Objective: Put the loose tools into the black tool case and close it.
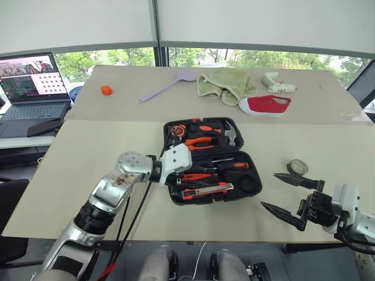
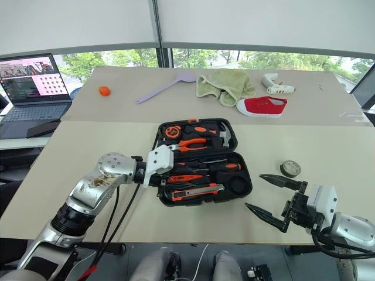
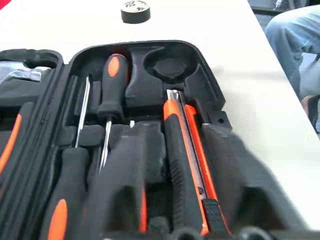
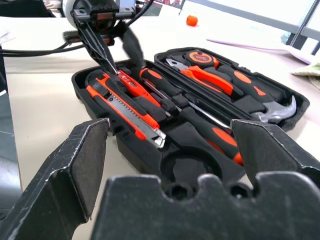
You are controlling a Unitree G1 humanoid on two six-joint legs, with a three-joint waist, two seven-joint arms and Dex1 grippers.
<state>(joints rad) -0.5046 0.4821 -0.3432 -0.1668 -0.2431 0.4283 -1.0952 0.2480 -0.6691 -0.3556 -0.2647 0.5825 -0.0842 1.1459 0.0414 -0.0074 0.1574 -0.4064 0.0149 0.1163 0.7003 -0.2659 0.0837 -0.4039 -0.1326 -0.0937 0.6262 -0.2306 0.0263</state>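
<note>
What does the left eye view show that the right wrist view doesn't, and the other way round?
The left eye view adds the red shoe and the black tape roll, which lies on the table to the right of the case. The right wrist view adds a front-on look at the left claw above the slim orange screwdriver. Shared by both are the open black tool case, utility knife, hammer, orange ball and the open right claw.

Open tool case (image 2: 240, 186), tape roll (image 2: 290, 168) beside
</note>
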